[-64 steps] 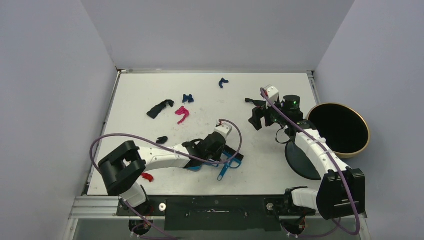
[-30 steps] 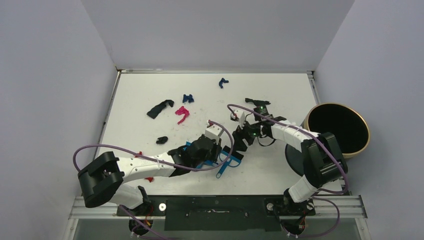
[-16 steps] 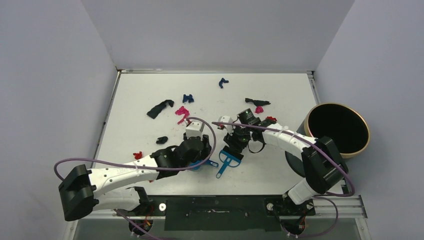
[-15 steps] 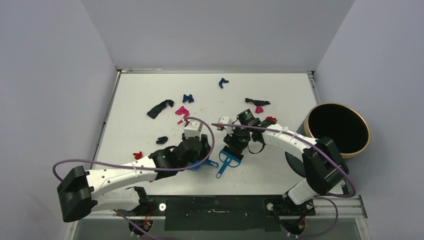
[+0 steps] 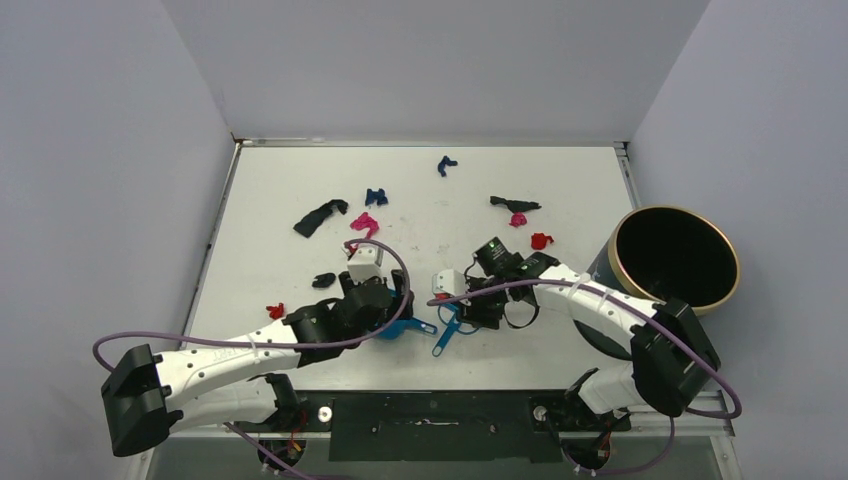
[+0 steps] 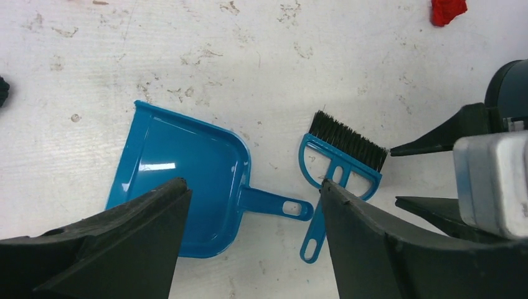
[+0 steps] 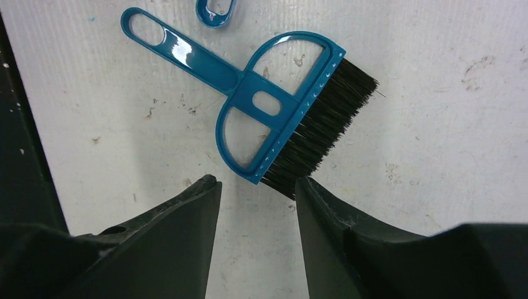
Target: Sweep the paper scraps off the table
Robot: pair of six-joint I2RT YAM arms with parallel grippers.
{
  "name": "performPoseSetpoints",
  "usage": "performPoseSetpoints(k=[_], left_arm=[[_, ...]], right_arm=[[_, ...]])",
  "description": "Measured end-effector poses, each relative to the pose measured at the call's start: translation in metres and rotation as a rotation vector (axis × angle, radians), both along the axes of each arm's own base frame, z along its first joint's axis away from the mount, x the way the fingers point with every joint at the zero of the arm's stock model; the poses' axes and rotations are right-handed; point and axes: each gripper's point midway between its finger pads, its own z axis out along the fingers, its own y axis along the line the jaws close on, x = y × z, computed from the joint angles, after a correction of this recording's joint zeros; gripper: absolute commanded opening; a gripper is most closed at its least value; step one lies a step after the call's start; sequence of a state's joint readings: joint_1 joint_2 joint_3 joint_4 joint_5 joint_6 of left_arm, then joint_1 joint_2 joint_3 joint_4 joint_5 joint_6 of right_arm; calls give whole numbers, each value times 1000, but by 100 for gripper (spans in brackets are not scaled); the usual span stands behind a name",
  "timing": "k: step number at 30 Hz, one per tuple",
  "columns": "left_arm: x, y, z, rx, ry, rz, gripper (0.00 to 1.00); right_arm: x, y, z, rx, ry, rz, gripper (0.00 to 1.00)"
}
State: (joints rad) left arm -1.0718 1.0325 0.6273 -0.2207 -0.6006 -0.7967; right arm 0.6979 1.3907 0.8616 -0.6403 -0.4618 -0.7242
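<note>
Pale walls close in a scuffed white counter (image 5: 560, 170). Our right tool (image 7: 256, 182) hangs part open and empty just over the bristle end of the blue brush (image 7: 274, 115), which lies flat. We judge it is lining up a grip there. Our left tool (image 6: 252, 190), spread wider and empty, hovers over the pan of the dustpan (image 6: 180, 174), just left of the brush, presumably so each arm takes one implement. The paper scraps (image 5: 365, 223) lie loose on the counter, mostly beyond the brush toward the far wall, a few left of it. The bin (image 5: 675, 258) stands well right of the brush.
</note>
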Motion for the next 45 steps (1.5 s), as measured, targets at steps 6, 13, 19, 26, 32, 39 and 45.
performPoseSetpoints(k=[6,13,19,26,32,39,45], left_arm=[[1,4,-6,-37,54,31,72],[9,10,-9,-132,126,51,71],[7,9,-11,-145,150,34,71],[9,11,-8,-162,152,38,71],[10,13,-5,-171,149,40,71],[10,13,-5,-174,155,34,71],[6,11,-8,-177,170,11,71]], right_arm=[[-6,-1,-6,-17,-78,141,37],[-12,4,-13,-40,-153,281,40],[-18,5,-25,-79,-145,370,40],[-30,4,-43,-158,-122,447,30],[-30,5,-47,-181,-126,458,26],[-28,7,-49,-192,-107,438,7],[-27,7,-49,-197,-100,401,5]])
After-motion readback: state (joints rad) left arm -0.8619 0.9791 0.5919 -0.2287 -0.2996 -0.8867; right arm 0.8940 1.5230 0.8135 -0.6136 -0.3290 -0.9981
